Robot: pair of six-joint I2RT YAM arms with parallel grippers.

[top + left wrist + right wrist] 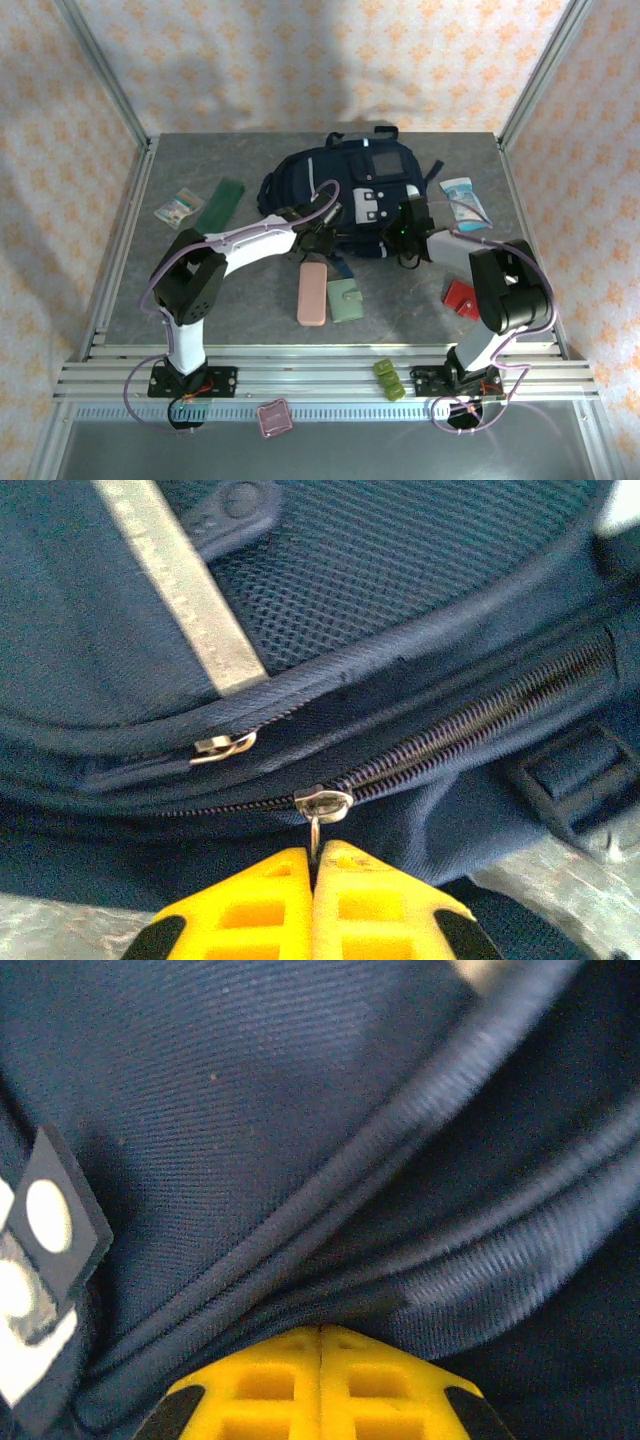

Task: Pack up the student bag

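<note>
Two wrist views differed: the left end effector (315,865) pinched a zipper pull (316,830) on the student bag (100,630); the right end effector (320,1332), closed, pressed its fabric.

no legible text, brand or number in any view.
student bag (340,190): light-grey patches (372,203) on front carry marks too small to read.
dark tab (55,1225) on bag fabric: white round dots, no letters.
left packet (178,207), right packet (465,203): print blurred, unreadable.
</note>
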